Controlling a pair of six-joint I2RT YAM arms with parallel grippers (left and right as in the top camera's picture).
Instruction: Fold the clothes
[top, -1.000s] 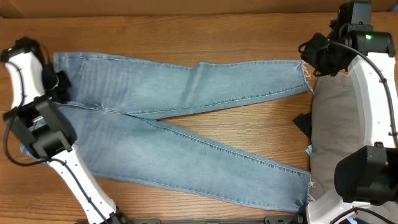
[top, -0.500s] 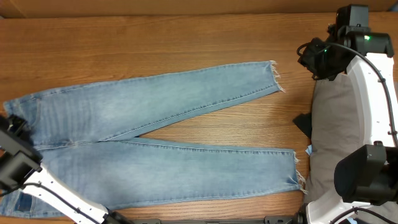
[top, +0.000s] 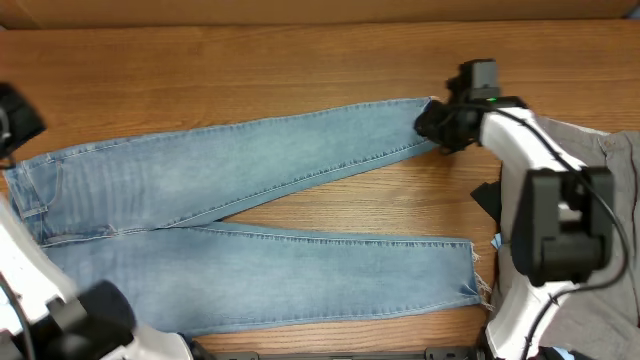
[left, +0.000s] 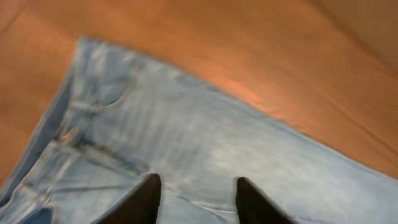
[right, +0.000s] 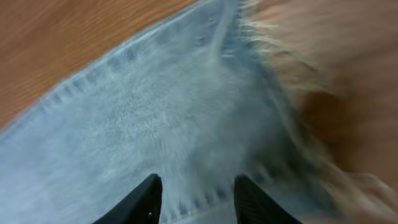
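Observation:
The light-blue jeans (top: 250, 170) lie flat on the wooden table, waist at the left, both legs running right in a narrow V. My left gripper (top: 14, 128) is at the table's left edge by the waistband. In the left wrist view it (left: 196, 180) is open high above the denim (left: 217, 137). My right gripper (top: 438, 125) is over the frayed hem of the upper leg. In the right wrist view it (right: 196, 180) is open with the denim (right: 155, 112) between its fingers. The grey trousers (top: 600, 230) lie at the right, partly under the right arm.
A cardboard wall (top: 300, 10) runs along the back edge of the table (top: 300, 70). A small black object (top: 487, 200) lies between the jeans and the grey trousers. The right arm's base (top: 437, 351) stands at the front right.
The jeans were dragged left and the legs drawn closer together. Since then my right gripper has come left and down onto the upper leg's hem. My left arm has swung up beside the waistband.

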